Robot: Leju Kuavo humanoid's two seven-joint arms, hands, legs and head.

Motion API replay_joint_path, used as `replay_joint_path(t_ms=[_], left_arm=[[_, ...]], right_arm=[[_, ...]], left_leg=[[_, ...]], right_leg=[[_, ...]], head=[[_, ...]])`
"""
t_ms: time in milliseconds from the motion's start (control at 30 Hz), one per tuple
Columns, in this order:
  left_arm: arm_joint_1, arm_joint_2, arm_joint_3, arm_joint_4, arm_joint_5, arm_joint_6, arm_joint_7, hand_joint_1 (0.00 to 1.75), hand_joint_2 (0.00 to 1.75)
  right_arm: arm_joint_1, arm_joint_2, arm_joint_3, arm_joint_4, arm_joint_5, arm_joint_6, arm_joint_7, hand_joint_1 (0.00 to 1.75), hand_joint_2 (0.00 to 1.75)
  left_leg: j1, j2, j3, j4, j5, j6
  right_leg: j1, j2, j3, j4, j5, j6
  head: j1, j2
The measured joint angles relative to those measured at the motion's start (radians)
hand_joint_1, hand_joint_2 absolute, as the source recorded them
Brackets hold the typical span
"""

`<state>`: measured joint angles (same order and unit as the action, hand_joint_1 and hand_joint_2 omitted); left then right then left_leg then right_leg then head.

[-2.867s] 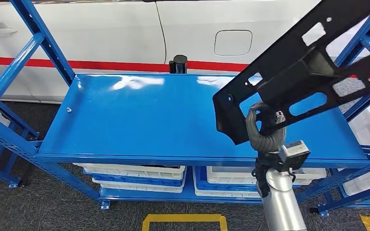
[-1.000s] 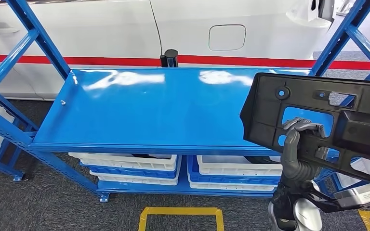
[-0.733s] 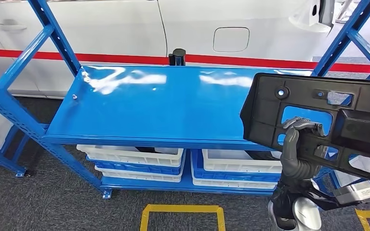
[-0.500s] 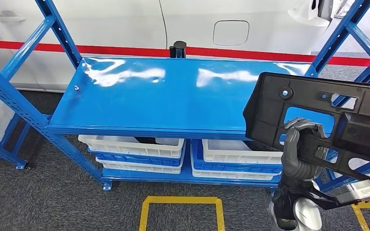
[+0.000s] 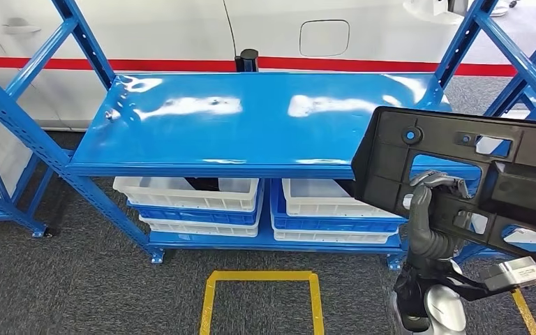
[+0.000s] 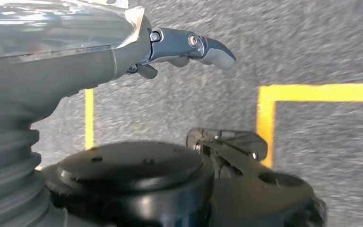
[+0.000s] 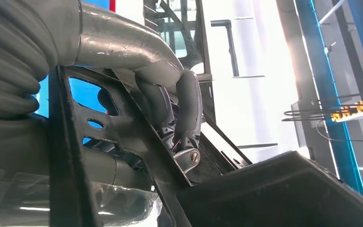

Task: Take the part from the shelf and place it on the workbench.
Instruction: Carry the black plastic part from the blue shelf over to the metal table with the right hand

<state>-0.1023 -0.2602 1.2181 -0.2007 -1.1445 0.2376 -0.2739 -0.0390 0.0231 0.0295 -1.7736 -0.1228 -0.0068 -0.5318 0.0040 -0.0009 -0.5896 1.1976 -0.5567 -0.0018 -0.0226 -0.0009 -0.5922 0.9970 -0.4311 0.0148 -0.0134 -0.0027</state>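
**A:** Head view status?

**B:** Right hand grips the part, a black plastic panel with cut-outs. Fingers hook through one opening and wrap a bar. The part is held up in the air, in front of the right end of the blue shelf and clear of its top deck. White bins sit on the lower level. Yellow floor marking lies below, on grey carpet. White car body with a red stripe stands behind the rack.

**A:** Left wrist?

**B:** Left hand hangs over the grey carpet. Fingers extended, nothing in them. Yellow tape lines on the floor beneath.

**A:** Right wrist?

**B:** Close-up of the grasp. Right hand has its thumb and dark fingers closed round a rib of the part. Blue shelf surface shows through the panel's cut-outs. A blue upright stands further off.
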Motion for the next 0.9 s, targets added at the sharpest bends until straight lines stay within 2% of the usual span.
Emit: replay_joint_path(t_ms=[67, 100, 133, 200, 233, 267, 333, 367, 400, 433, 467, 500, 533, 567, 600, 667, 700, 733, 767, 833, 867, 900], left_arm=[[0.0, 0.0, 0.0, 0.0, -0.002, -0.001, -0.002, 0.0, 1.75], [0.0, 0.0, 0.0, 0.0, -0.003, -0.002, -0.003, 0.0, 1.75], [0.0, 0.0, 0.0, 0.0, -0.003, -0.003, -0.004, 0.0, 1.75], [0.001, 0.0, 0.0, 0.0, -0.003, -0.004, -0.006, 0.0, 1.75], [0.002, 0.0, 0.0, 0.0, -0.003, -0.004, -0.006, 0.0, 1.75], [0.002, 0.0, 0.0, 0.0, -0.001, -0.005, -0.006, 0.0, 1.75], [0.002, 0.0, 0.0, 0.001, 0.003, -0.005, -0.006, 0.0, 1.75], [0.002, 0.0, 0.0, 0.001, 0.005, -0.004, -0.006, 0.0, 1.75], [0.002, 0.0, 0.001, 0.001, 0.008, -0.005, -0.006, 0.0, 1.75], [0.002, 0.0, 0.002, 0.001, 0.01, -0.005, -0.006, 0.0, 1.75], [0.002, 0.0, 0.003, 0.001, 0.013, -0.006, -0.006, 0.0, 1.75], [0.002, 0.0, 0.005, 0.002, 0.016, -0.008, -0.005, 0.0, 1.75], [0.002, 0.0, 0.007, 0.002, 0.017, -0.011, -0.005, 0.0, 1.75], [0.001, 0.0, 0.009, 0.002, 0.018, -0.013, -0.005, 0.0, 1.75], [0.0, 0.0, 0.011, 0.002, 0.019, -0.014, -0.005, 0.0, 1.75], [0.0, 0.0, 0.014, 0.002, 0.021, -0.016, -0.005, 0.0, 1.75], [0.0, 0.0, 0.016, 0.003, 0.023, -0.019, -0.005, 0.0, 1.75], [0.0, 0.001, 0.017, 0.003, 0.026, -0.025, -0.005, 0.0, 1.75], [0.0, 0.001, 0.019, 0.003, 0.029, -0.035, -0.005, 0.0, 1.75], [0.0, 0.003, 0.023, 0.003, 0.034, -0.059, -0.005, 0.0, 1.75], [0.0, 0.006, 0.025, 0.003, 0.036, -0.073, -0.004, 0.0, 1.75], [0.0, 0.01, 0.026, 0.003, 0.036, -0.086, -0.004, 0.0, 1.75]], right_arm=[[-0.001, -0.001, -0.003, 0.0, 0.0, 0.0, 0.0, 1.75, 1.75], [-0.001, -0.002, -0.004, 0.0, 0.0, 0.0, -0.001, 1.75, 1.75], [-0.002, -0.002, -0.006, 0.0, 0.0, 0.0, -0.001, 1.75, 1.75], [-0.001, -0.004, -0.008, 0.0, 0.001, -0.002, -0.003, 1.75, 1.75], [-0.001, -0.005, -0.008, 0.0, 0.001, -0.004, -0.005, 1.75, 1.75], [0.0, -0.006, -0.01, 0.001, 0.002, -0.006, -0.006, 1.75, 1.75], [0.0, -0.008, -0.011, 0.001, 0.003, -0.008, -0.008, 1.75, 1.75], [-0.001, -0.009, -0.012, 0.002, 0.004, -0.008, -0.008, 1.75, 1.75], [-0.001, -0.009, -0.012, 0.004, 0.004, -0.008, -0.008, 1.75, 1.75], [-0.003, -0.009, -0.012, 0.006, 0.005, -0.008, -0.008, 1.75, 1.75], [-0.006, -0.009, -0.012, 0.009, 0.005, -0.008, -0.008, 1.75, 1.75], [-0.01, -0.009, -0.012, 0.011, 0.005, -0.008, -0.008, 1.75, 1.75], [-0.015, -0.009, -0.012, 0.012, 0.006, -0.008, -0.008, 1.75, 1.75], [-0.02, -0.009, -0.012, 0.013, 0.006, -0.008, -0.008, 1.75, 1.75], [-0.023, -0.009, -0.012, 0.014, 0.006, -0.008, -0.008, 1.75, 1.75], [-0.027, -0.009, -0.012, 0.016, 0.007, -0.008, -0.008, 1.75, 1.75], [-0.027, -0.009, -0.012, 0.018, 0.006, -0.008, -0.008, 1.75, 1.75], [-0.028, -0.009, -0.012, 0.019, 0.006, -0.007, -0.007, 1.75, 1.75], [-0.028, -0.009, -0.012, 0.02, 0.005, -0.006, -0.006, 1.75, 1.75], [-0.028, -0.009, -0.012, 0.021, 0.004, -0.004, -0.004, 1.75, 1.75], [-0.027, -0.009, -0.012, 0.021, 0.003, -0.004, -0.004, 1.75, 1.75], [-0.025, -0.009, -0.012, 0.022, 0.003, -0.004, -0.004, 1.75, 1.75]], left_leg=[[-0.002, -0.003, 0.098, -0.146, 0.023, 0.009], [-0.005, -0.004, 0.127, -0.196, 0.022, 0.013], [-0.009, -0.006, 0.138, -0.22, 0.018, 0.018], [-0.013, -0.003, 0.124, -0.229, 0.032, 0.034], [-0.013, -0.001, 0.114, -0.231, 0.043, 0.045], [-0.012, 0.002, 0.102, -0.234, 0.057, 0.056], [-0.012, 0.006, 0.076, -0.235, 0.081, 0.067], [-0.013, 0.008, 0.063, -0.234, 0.092, 0.067], [-0.013, 0.009, 0.048, -0.232, 0.103, 0.067], [-0.013, 0.011, 0.032, -0.228, 0.113, 0.065], [-0.012, 0.012, 0.015, -0.223, 0.122, 0.063], [-0.011, 0.012, -0.002, -0.215, 0.131, 0.06], [-0.011, 0.012, -0.017, -0.207, 0.137, 0.055], [-0.011, 0.012, -0.03, -0.198, 0.142, 0.05], [-0.012, 0.011, -0.038, -0.192, 0.148, 0.044], [-0.014, 0.01, -0.045, -0.188, 0.162, 0.034], [-0.013, 0.009, -0.048, -0.187, 0.167, 0.029], [-0.011, 0.008, -0.053, -0.181, 0.159, 0.023], [-0.01, 0.006, -0.061, -0.162, 0.133, 0.017], [-0.006, 0.001, -0.089, -0.072, 0.039, 0.006], [-0.005, 0.0, -0.103, -0.008, -0.007, 0.002], [-0.003, -0.001, -0.111, 0.048, -0.033, -0.001]], right_leg=[[0.003, 0.001, -0.013, 0.001, 0.015, 0.01], [0.004, 0.0, -0.017, 0.001, 0.023, 0.017], [0.005, -0.001, -0.02, 0.0, 0.031, 0.024], [0.004, -0.004, -0.027, -0.002, 0.044, 0.038], [0.004, -0.004, -0.037, 0.008, 0.034, 0.039], [0.004, -0.003, -0.052, 0.033, 0.008, 0.036], [0.004, -0.002, -0.09, 0.14, -0.079, 0.022], [0.004, -0.002, -0.105, 0.204, -0.115, 0.02], [0.004, -0.002, -0.111, 0.257, -0.133, 0.025], [0.003, -0.002, -0.101, 0.28, -0.132, 0.035], [0.002, -0.002, -0.074, 0.267, -0.116, 0.048], [0.0, -0.002, -0.027, 0.217, -0.095, 0.06], [-0.002, -0.002, 0.026, 0.143, -0.087, 0.065], [0.0, -0.001, 0.074, 0.072, -0.089, 0.063], [0.003, 0.0, 0.105, 0.02, -0.096, 0.059], [0.01, 0.003, 0.115, -0.008, -0.105, 0.045], [0.006, 0.003, 0.106, -0.006, -0.1, 0.037], [0.002, 0.002, 0.099, -0.005, -0.093, 0.027], [-0.002, 0.0, 0.092, -0.005, -0.084, 0.016], [-0.004, -0.003, 0.074, -0.005, -0.063, 0.0], [-0.003, -0.003, 0.062, -0.004, -0.052, -0.003], [-0.002, -0.004, 0.048, -0.003, -0.042, -0.003]], head=[[0.001, 0.0], [0.001, 0.0], [0.001, 0.0], [0.0, 0.0], [-0.001, 0.0], [0.0, 0.0], [0.002, 0.0], [0.004, 0.0], [0.004, 0.0], [0.004, 0.0], [0.004, 0.0], [0.004, 0.0], [0.004, 0.0], [0.003, 0.0], [0.003, 0.0], [0.0, 0.0], [0.0, 0.0], [-0.001, 0.0], [-0.002, 0.0], [-0.008, 0.0], [-0.011, 0.0], [-0.012, 0.0]])
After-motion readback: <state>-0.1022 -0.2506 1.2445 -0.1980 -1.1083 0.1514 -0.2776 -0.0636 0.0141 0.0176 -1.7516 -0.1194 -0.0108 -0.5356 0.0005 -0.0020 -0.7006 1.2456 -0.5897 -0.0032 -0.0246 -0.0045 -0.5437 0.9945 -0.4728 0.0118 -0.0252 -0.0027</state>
